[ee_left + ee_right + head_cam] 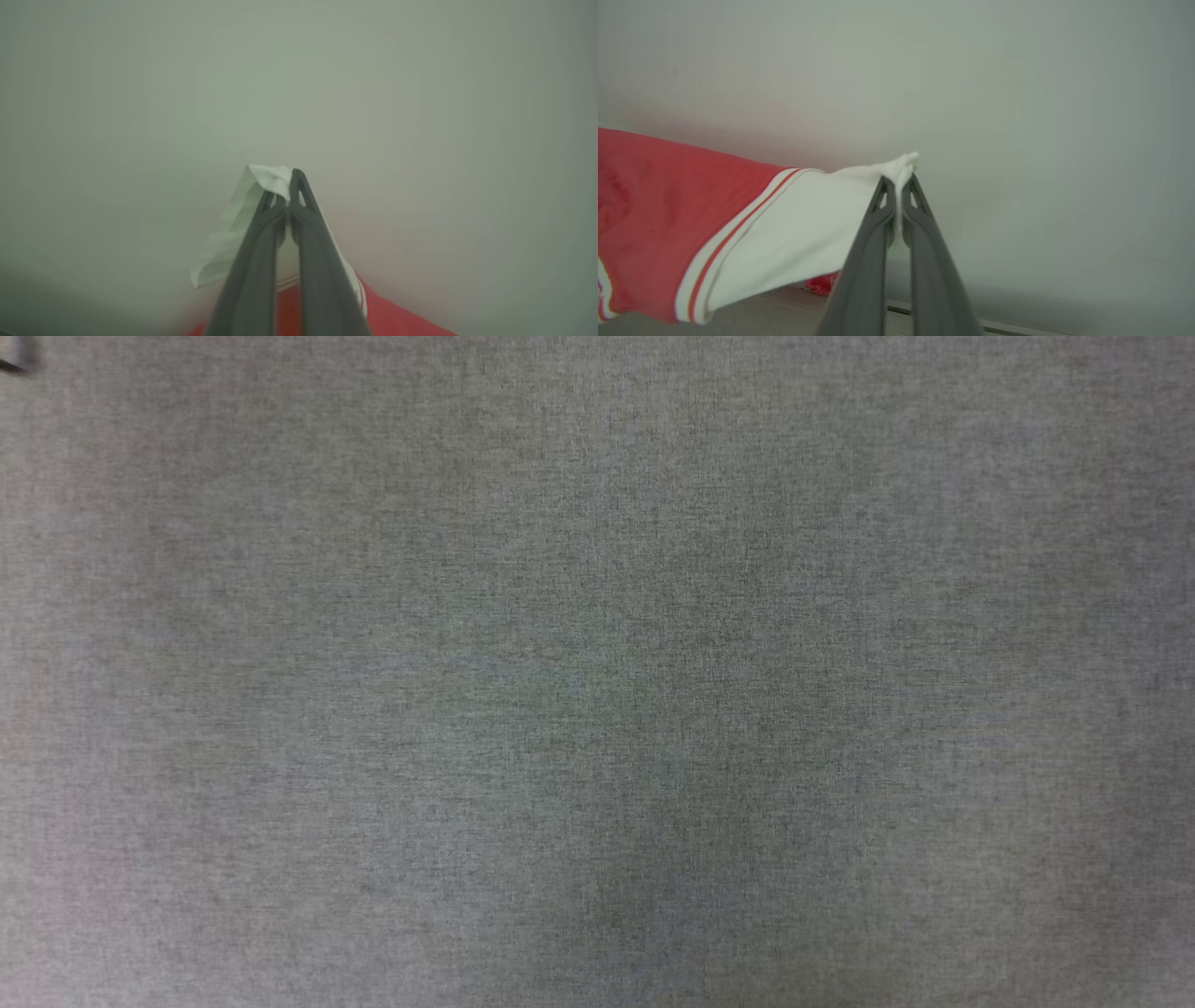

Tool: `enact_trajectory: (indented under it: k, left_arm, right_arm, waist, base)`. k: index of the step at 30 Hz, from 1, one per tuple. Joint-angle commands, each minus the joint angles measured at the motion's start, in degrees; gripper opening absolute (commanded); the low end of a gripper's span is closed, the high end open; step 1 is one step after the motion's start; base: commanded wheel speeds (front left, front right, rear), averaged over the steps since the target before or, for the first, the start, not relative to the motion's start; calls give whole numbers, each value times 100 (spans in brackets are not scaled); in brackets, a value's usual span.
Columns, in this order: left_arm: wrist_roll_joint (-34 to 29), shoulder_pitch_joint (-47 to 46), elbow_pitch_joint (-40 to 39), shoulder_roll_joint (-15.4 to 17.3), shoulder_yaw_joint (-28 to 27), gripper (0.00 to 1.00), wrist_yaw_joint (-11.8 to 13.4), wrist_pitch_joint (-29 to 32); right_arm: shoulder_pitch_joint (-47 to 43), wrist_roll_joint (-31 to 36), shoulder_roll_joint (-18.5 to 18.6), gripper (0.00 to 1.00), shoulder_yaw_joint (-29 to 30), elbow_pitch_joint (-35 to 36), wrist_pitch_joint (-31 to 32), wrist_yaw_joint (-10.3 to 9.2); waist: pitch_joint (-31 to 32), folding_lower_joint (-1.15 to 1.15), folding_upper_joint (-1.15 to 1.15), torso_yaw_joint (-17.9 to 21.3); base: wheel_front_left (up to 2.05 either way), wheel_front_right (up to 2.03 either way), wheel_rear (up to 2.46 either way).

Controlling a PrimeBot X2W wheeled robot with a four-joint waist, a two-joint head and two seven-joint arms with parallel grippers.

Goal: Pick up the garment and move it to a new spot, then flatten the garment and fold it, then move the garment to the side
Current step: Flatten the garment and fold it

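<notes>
The garment is a red shirt with white sleeves and red-white striped trim. In the left wrist view my left gripper [286, 189] is shut on a white fold of the garment [233, 228], with red cloth hanging below the fingers. In the right wrist view my right gripper [899, 184] is shut on the tip of a white sleeve, and the garment [654, 200] stretches away to the left, lifted off the surface. Its print is hidden.
The head view looks down on a plain grey cloth-covered table [597, 672]. A pale wall [1017, 93] stands behind both grippers in the wrist views, and a table edge [1017, 324] runs along the bottom right of the right wrist view.
</notes>
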State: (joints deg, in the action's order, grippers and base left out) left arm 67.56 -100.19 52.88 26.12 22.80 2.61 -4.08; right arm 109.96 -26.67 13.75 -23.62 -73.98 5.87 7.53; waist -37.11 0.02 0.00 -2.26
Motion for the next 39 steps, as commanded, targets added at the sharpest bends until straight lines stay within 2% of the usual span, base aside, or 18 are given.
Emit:
enact_trajectory:
  k: [1,3,6,9,15,18,24,36,39]
  left_arm:
    - [45,171,72,4,-16,0,-143,7]
    - [122,307,137,-26,-39,0,-228,19]
    - [242,737,291,-65,-60,0,-525,44]
    - [387,1204,437,-197,-53,0,-741,165]
    - [634,2218,603,-400,-46,0,-949,167]
    - [724,2799,598,-448,17,0,-993,253]
    - [952,3980,429,-346,37,0,-1010,443]
    - [1586,6506,-515,20,-315,0,-1013,267]
    - [1713,7096,-866,90,-403,0,-936,204]
  right_arm:
    - [-87,17,108,0,69,33,19,-7]
    - [-239,33,116,0,107,28,27,-7]
    - [-684,29,87,0,192,19,-43,-7]
    - [-1105,89,-9,0,11,26,-78,-7]
    - [-2193,-195,3,0,-257,155,-17,-7]
    - [-2867,-454,10,0,-406,346,33,-7]
    - [-4193,-992,317,0,-884,992,174,-8]
    - [-6349,-2188,1308,0,-1860,2462,412,-8]
    - [-6798,-2460,1567,0,-2055,2839,461,-9]
  waist:
    - [50,-2,0,-21]
    - [79,-2,0,-13]
    - [240,-2,0,40]
    - [473,-2,0,60]
    - [1173,-2,0,155]
    - [1602,-2,0,231]
    - [2330,-2,0,324]
    - [3618,-2,0,543]
    - [3789,-2,0,580]
  base:
    - [0,0,0]
    - [0,0,0]
    - [0,0,0]
    - [0,0,0]
    - [0,0,0]
    - [0,0,0]
    - [0,0,0]
    - [0,0,0]
    - [0,0,0]
